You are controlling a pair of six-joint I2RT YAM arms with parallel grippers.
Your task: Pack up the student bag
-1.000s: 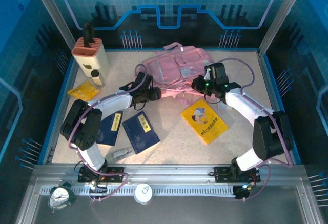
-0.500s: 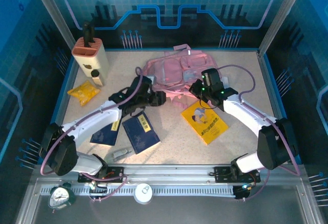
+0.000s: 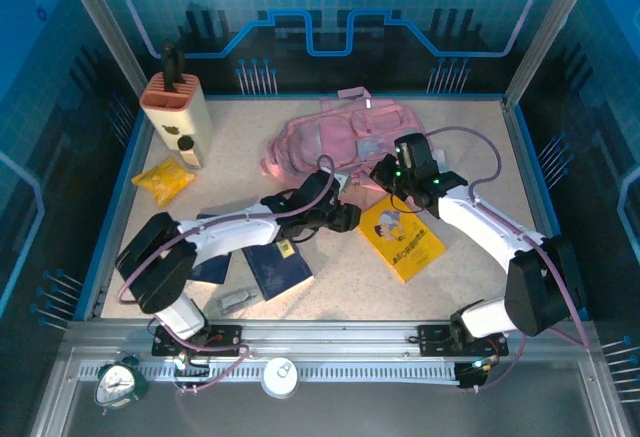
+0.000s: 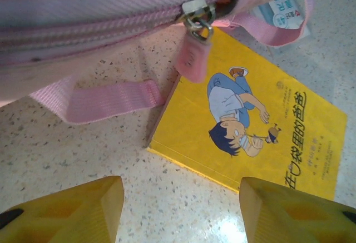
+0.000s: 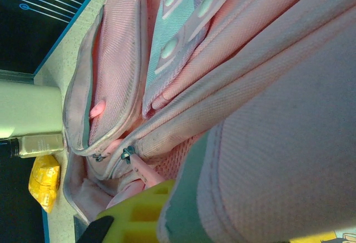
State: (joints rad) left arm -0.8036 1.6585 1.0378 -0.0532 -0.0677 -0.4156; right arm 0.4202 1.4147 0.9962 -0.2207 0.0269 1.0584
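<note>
- easing the open left gripper (image 4: 179, 198) up to the pink zip pull (image 4: 192, 59) comes first; then pinch the tab squarely and draw along the zip.
- right gripper (image 3: 384, 171) is clamped on the student bag (image 3: 335, 139), far-middle of the table; it should hold the fabric taut.
- main zip looks shut; one pocket (image 5: 111, 76) gapes, contents unclear.
- yellow book (image 4: 250, 126) lies just beside, unpacked.

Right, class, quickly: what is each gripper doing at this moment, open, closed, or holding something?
Left gripper: open, holding nothing.
Right gripper: closed on the fabric of the student bag.
</note>
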